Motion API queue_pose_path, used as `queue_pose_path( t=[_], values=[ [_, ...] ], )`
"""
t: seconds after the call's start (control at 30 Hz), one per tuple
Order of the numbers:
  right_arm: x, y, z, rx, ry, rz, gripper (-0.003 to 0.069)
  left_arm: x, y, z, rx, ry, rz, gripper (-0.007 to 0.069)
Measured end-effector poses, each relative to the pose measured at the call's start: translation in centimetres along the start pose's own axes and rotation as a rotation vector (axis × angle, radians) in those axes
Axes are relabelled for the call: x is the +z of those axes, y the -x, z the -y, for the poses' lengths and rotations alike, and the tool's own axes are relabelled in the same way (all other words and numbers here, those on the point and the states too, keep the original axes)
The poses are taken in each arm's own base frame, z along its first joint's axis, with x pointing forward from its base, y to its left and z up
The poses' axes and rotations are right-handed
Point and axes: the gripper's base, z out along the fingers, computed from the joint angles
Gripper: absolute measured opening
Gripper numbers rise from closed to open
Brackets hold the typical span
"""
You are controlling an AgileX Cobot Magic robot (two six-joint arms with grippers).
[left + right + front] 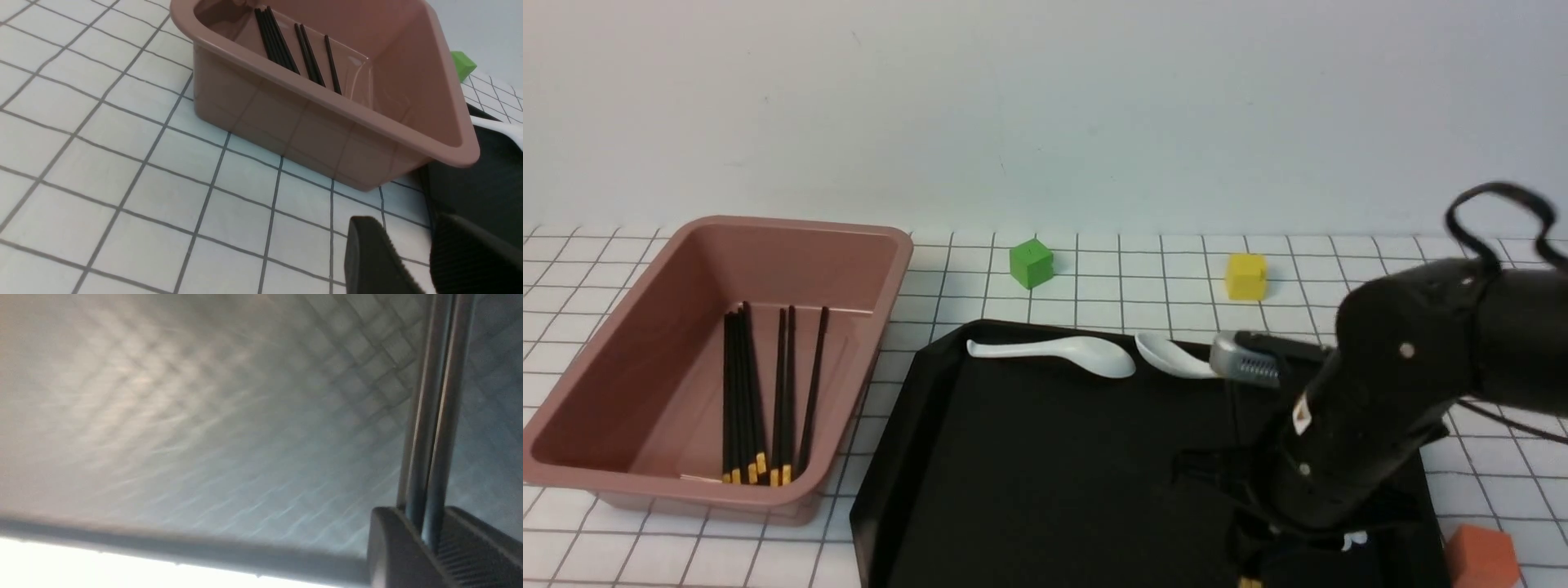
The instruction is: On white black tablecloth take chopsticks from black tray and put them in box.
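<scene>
At the black tray (1045, 490), black chopsticks (439, 428) are clamped in the right tool (423, 522). White spoons (1086, 355) lie toward its far rim. Beside it on the gridded tablecloth (572, 523), the box (792, 261) holds more chopsticks (782, 392); near that, the left tool (408, 234) has its fingers apart. Green (1031, 263) and yellow cubes (1246, 276) sit beyond the tray.
</scene>
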Motion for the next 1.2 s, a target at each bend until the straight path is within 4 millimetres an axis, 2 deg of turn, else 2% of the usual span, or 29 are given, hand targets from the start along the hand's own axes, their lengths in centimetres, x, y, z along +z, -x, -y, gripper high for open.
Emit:
queue_pose_path(
  t=[0.1, 0.13, 0.23, 0.27, 0.3, 0.37, 0.43, 0.47, 0.5, 0.6, 0.63, 0.7, 0.83, 0.9, 1.0, 1.1, 1.2],
  values=[
    [-4.2, 0.7, -1.8, -0.023, 0.143, 0.113, 0.0138, 0.0, 0.0, 0.0, 0.000, 0.000, 0.000, 0.0238],
    [-4.9, 0.9, -2.2, -0.038, 0.172, 0.140, 0.0138, 0.0, 0.0, 0.0, 0.000, 0.000, 0.000, 0.0238],
    [-8.2, 2.1, -5.6, -0.148, 0.346, 0.270, 0.0138, 0.0, 0.0, 0.0, 0.000, 0.000, 0.000, 0.0238],
    [-8.2, 2.1, -5.6, -0.148, 0.346, 0.270, 0.0138, 0.0, 0.0, 0.0, 0.000, 0.000, 0.000, 0.0238],
    [-9.0, 2.3, -7.9, -0.219, 0.422, 0.309, 0.0138, 0.0, 0.0, 0.0, 0.000, 0.000, 0.000, 0.0238],
    [-9.3, 2.5, -10.8, -0.309, 0.498, 0.340, 0.0138, 0.0, 0.0, 0.0, 0.000, 0.000, 0.000, 0.0238],
    [-9.3, 2.6, -12.4, -0.357, 0.534, 0.358, 0.0138, 0.0, 0.0, 0.0, 0.000, 0.000, 0.000, 0.0238],
    [-8.0, 2.7, -15.0, -0.419, 0.568, 0.370, 0.0138, 0.0, 0.0, 0.0, 0.000, 0.000, 0.000, 0.0238],
    [-7.8, 2.9, -16.0, -0.436, 0.585, 0.383, 0.0138, 0.0, 0.0, 0.0, 0.000, 0.000, 0.000, 0.0238],
    [-3.6, 3.3, -20.2, -0.501, 0.613, 0.414, 0.0138, 0.0, 0.0, 0.0, 0.000, 0.000, 0.000, 0.0238],
    [-3.6, 3.3, -20.2, -0.501, 0.613, 0.414, 0.0138, 0.0, 0.0, 0.0, 0.000, 0.000, 0.000, 0.0238],
    [0.1, 3.5, -22.5, -0.522, 0.616, 0.413, 0.0138, 0.0, 0.0, 0.0, 0.000, 0.000, 0.000, 0.0238],
    [4.7, 3.6, -24.2, -0.533, 0.603, 0.383, 0.0176, 0.0, 0.0, 0.0, 0.000, 0.000, 0.000, 0.0238],
    [6.2, 3.6, -24.5, -0.534, 0.594, 0.365, 0.0220, 0.0, 0.0, 0.0, 0.000, 0.000, 0.000, 0.0238],
    [6.9, 3.3, -24.4, -0.544, 0.574, 0.320, 0.0270, 0.0, 0.0, 0.0, 0.000, 0.000, 0.000, 0.0238],
    [6.3, 3.3, -24.1, -0.559, 0.560, 0.293, 0.0277, 0.0, 0.0, 0.0, 0.000, 0.000, 0.000, 0.0238],
    [2.9, 3.4, -23.1, -0.611, 0.523, 0.233, 0.0224, 0.0, 0.0, 0.0, 0.000, 0.000, 0.000, 0.0238]
  ],
)
